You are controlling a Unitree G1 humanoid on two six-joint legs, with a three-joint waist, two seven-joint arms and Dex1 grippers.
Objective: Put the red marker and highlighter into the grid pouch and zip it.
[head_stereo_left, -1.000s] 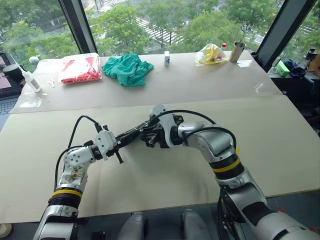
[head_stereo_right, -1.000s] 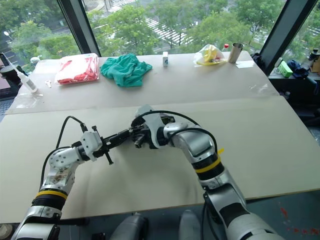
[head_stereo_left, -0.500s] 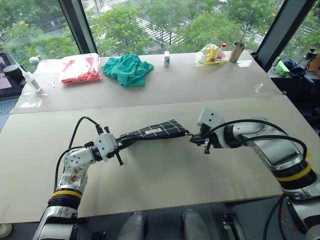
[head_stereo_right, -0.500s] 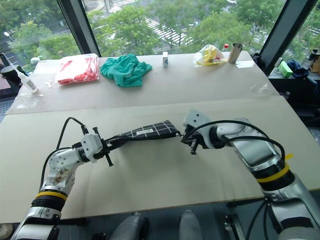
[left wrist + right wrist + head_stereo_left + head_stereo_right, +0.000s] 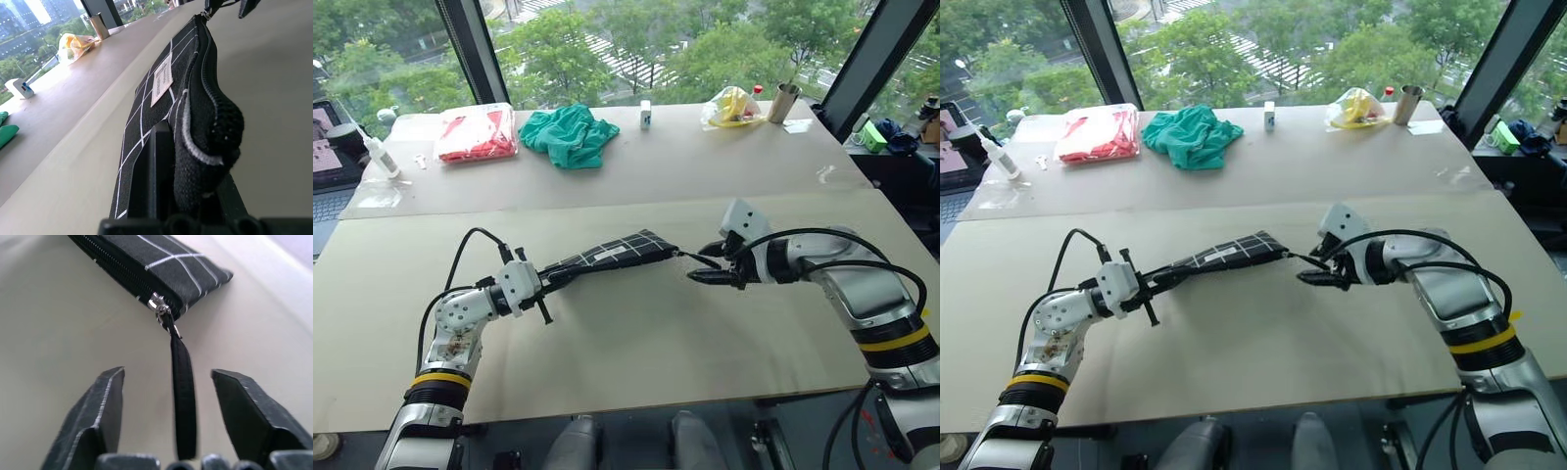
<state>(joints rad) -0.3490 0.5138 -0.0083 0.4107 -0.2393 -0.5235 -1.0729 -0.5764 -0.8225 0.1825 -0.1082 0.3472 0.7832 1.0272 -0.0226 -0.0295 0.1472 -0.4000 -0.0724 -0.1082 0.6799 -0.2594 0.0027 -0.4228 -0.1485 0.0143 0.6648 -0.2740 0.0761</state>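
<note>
**Inspector:** Start nearest you. What did your left tool have?

**Operator:** My left tool (image 5: pixel 540 285) was clamped shut on the near end of the grid pouch (image 5: pixel 612 254). In the left wrist view the fabric bunched between the fingers, with the zip line running away from them.

**Inspector:** How did the pouch lie?

**Operator:** It was held off the table (image 5: pixel 636 343), its long axis running from my left tool across toward my right, roughly level. The zip appeared drawn to the far end; the slider sat at that corner.

**Inspector:** And the right tool?

**Operator:** My right tool (image 5: pixel 703 264) stood just beyond that far corner, jaws apart. The zipper pull strap (image 5: pixel 183 391) hung in the gap between the fingers (image 5: pixel 100 416); I could not tell whether it touched either one. I judged it gripped nothing.

**Inspector:** The marker and the highlighter?

**Operator:** I saw neither on the table; presumably they were inside, though the pouch hid that.

**Inspector:** Beyond that?

**Operator:** Far across the table lay a red-and-white plastic bag (image 5: pixel 476 133), a green cloth (image 5: pixel 570 135) and a metal cup (image 5: pixel 783 102), well apart from the work.
</note>
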